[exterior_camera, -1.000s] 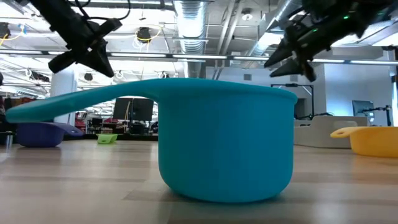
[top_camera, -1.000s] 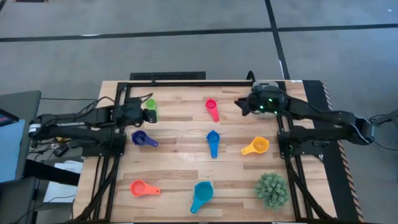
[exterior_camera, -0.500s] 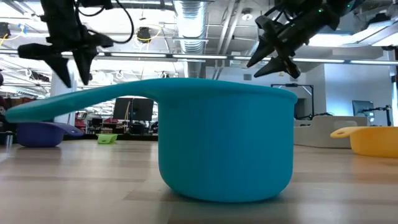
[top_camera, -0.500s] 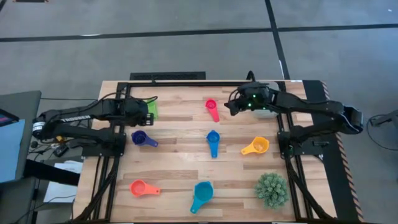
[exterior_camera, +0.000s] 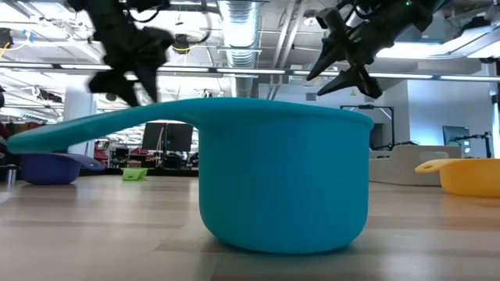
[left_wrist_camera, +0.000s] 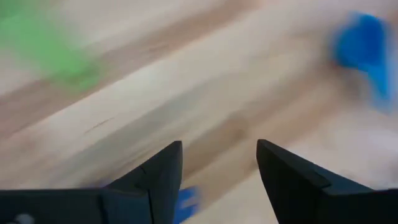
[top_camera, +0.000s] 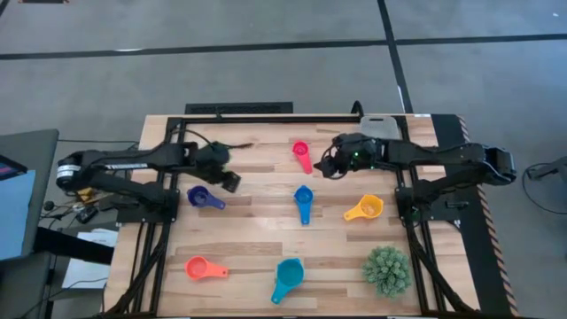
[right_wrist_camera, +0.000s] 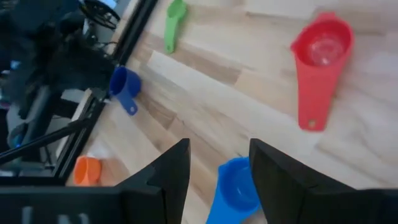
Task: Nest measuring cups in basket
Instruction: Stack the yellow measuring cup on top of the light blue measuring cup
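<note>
Wooden table (top_camera: 257, 226), seven cups scattered, none in the basket yet. All places given from the blue cup (top_camera: 304, 202) at mid-table.

- Left gripper (top_camera: 229, 177): to the left and slightly back, over bare wood near the navy cup. Fingers spread, nothing between them in the wrist view (left_wrist_camera: 219, 155).
- Right gripper (top_camera: 330, 166): just back-right, between blue and pink-red cups. Jaws parted, empty (right_wrist_camera: 219, 152).
- Basket (top_camera: 379, 127): back-right, at the table's far edge, beside the right arm. Pale grey, low walls.
- Plant (top_camera: 387, 269): front-right. Not part of the job.
- Light blue cup (top_camera: 286, 277): straight to the front, looks the largest. Probably goes in first as the base of the stack.
- Orange cup (top_camera: 202, 267): front-left.
- Yellow cup (top_camera: 365, 209): right, close by.
- Navy cup (top_camera: 202, 197): left, well apart.
- Pink-red cup (top_camera: 302, 154): straight back.
- Green cup (right_wrist_camera: 173, 22): back-left, hidden under the left arm from above.

Handling, judged: light rigid plastic, smooth, likely to skid or tip if nudged. Not fragile. Best hold across the flat handle or pinching the bowl rim; handle grip keeps the bowl clear for dropping into the next size up.
</note>
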